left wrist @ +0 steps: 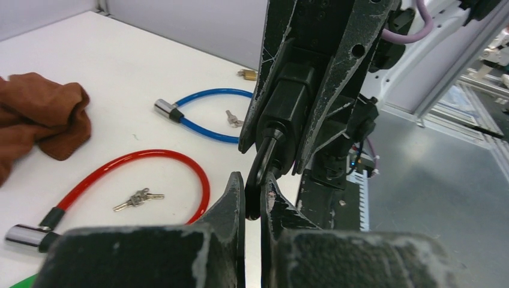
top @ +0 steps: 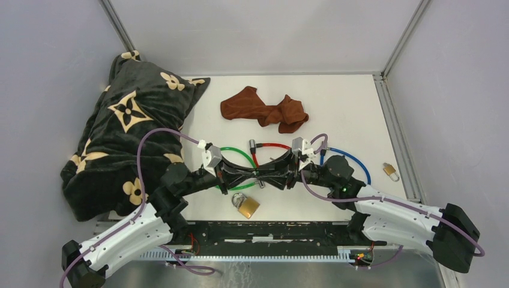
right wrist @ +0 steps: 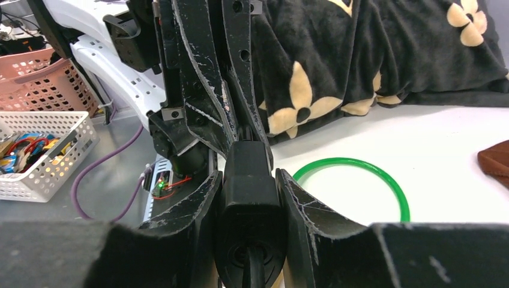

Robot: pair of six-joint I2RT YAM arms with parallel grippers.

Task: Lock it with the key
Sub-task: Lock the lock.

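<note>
Both arms meet just on the near side of the red cable lock [left wrist: 157, 152], lifted clear of the counter [top: 336, 108]. The right hand [right wrist: 247, 177] is clamped around the black lock body [left wrist: 291, 90]. The left hand [left wrist: 252, 189] is clenched on a thin dark piece running into the end of that body, which I take to be the key [left wrist: 262, 165].

To do this step well, I'd say the right hand should hold the body dead steady while the left wrist turns about the key's own line. Any sideways pull could make the key bind or slip out of such a narrow pinch. The turn wants to reach its stop before the left hand lets go. I can't tell whether the key is fully seated, because the fingers hide the keyway.

The count:
- **Black lock:** one, held in the hands.
- **Cable locks on the counter:** three. There is the red one, a green cable lock [right wrist: 342, 159] just to its left and a blue cable lock [left wrist: 210, 92] just to its right.
- **Brass padlocks:** two. A larger padlock [top: 247, 206] lies nearer the arm bases than the red cable lock, and a small padlock [top: 391, 171] lies far to its right, beyond the blue.
- **Loose keys:** two lots. A key bunch [left wrist: 138, 198] sits inside the red loop and a second small bunch [left wrist: 232, 119] lies inside the blue one.
- **Soft things:** one brown cloth [top: 264, 110] behind the red cable lock and one flowered blanket [top: 132, 132] well off to its left.
</note>
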